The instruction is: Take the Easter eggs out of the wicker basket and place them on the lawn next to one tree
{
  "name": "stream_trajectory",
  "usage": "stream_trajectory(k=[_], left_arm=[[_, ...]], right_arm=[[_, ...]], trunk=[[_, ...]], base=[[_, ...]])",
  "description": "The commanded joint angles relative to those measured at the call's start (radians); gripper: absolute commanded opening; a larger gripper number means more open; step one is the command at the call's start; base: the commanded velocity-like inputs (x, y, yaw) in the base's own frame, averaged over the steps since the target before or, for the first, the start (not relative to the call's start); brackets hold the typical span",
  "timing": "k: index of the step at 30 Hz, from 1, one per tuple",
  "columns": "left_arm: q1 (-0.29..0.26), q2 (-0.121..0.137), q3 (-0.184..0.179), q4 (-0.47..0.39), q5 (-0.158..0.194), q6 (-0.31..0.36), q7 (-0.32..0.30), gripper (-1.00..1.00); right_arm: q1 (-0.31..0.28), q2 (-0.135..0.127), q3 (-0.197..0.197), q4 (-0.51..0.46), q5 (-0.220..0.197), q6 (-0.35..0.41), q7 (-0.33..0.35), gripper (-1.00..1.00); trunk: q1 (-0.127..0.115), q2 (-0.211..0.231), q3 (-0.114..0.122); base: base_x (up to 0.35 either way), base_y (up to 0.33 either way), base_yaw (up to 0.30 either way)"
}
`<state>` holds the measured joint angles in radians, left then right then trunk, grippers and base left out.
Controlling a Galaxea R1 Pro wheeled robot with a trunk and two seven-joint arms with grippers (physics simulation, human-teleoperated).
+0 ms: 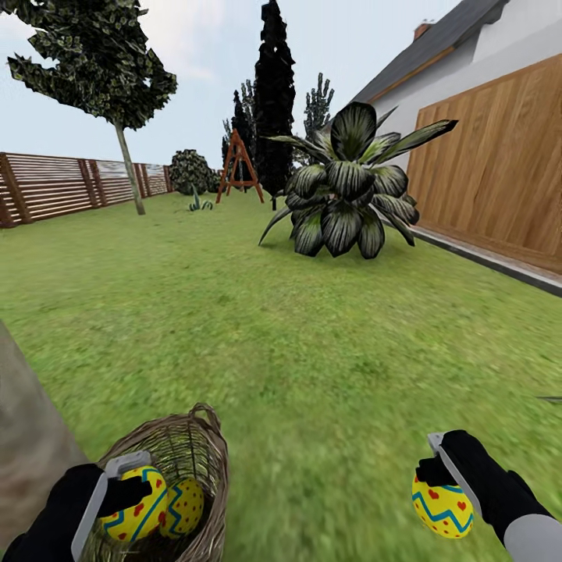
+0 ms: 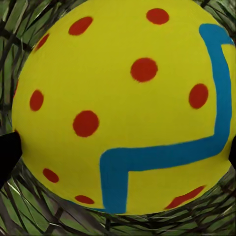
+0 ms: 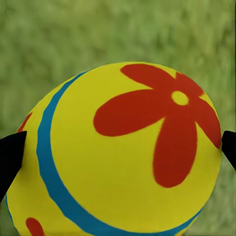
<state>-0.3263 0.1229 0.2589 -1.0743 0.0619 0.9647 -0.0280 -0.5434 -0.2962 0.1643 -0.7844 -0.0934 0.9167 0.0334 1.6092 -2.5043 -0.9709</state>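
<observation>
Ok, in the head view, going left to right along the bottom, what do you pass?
Left gripper on a yellow dotted Easter egg → brown woven wicker basket → bare green lawn → right gripper holding a yellow zigzag egg.

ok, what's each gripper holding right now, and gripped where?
Left gripper: a dotted Easter egg, pinched across its sides over the wicker basket. Right gripper: a flowered egg, fingers on opposite sides, above the lawn.

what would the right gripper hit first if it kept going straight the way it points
Probably the lawn: beyond the flower-painted egg held in the right gripper, the wrist view has just blurred grass. How far off is unclear.
</observation>
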Motion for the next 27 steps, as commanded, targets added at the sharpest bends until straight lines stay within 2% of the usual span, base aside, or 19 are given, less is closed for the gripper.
stream_trajectory(k=[1,7,17,20,27], left_arm=[[0.0,0.0,0.002,-0.001,0.005,0.005,-0.007,-1.0],[0.0,0.0,-0.001,-0.001,0.005,0.002,-0.012,-1.0],[0.0,-0.006,-0.001,0.0,0.006,0.0,-0.012,-1.0],[0.0,-0.006,0.0,-0.001,0.006,-0.001,-0.009,-1.0],[0.0,-0.007,-0.002,0.001,0.009,-0.001,-0.009,-1.0]], right_arm=[[0.0,-0.001,0.004,-0.001,-0.009,0.004,-0.004,-1.0],[0.0,-0.001,0.004,-0.001,-0.009,0.004,-0.004,-1.0],[-0.001,0.0,0.007,0.005,-0.009,0.004,-0.004,-1.0],[-0.001,0.01,0.01,0.005,-0.009,0.004,-0.005,-1.0],[0.0,0.014,0.011,0.005,-0.009,0.004,-0.006,-1.0]], trunk=[[-0.001,0.0,0.003],[-0.003,0.001,0.026],[-0.008,0.004,0.065],[-0.009,0.004,0.076],[-0.036,0.053,0.098]], base=[[0.0,0.0,0.0],[-0.138,0.0,0.0],[-0.005,0.0,0.0],[0.0,0.0,0.0],[-0.04,-0.018,0.0]])
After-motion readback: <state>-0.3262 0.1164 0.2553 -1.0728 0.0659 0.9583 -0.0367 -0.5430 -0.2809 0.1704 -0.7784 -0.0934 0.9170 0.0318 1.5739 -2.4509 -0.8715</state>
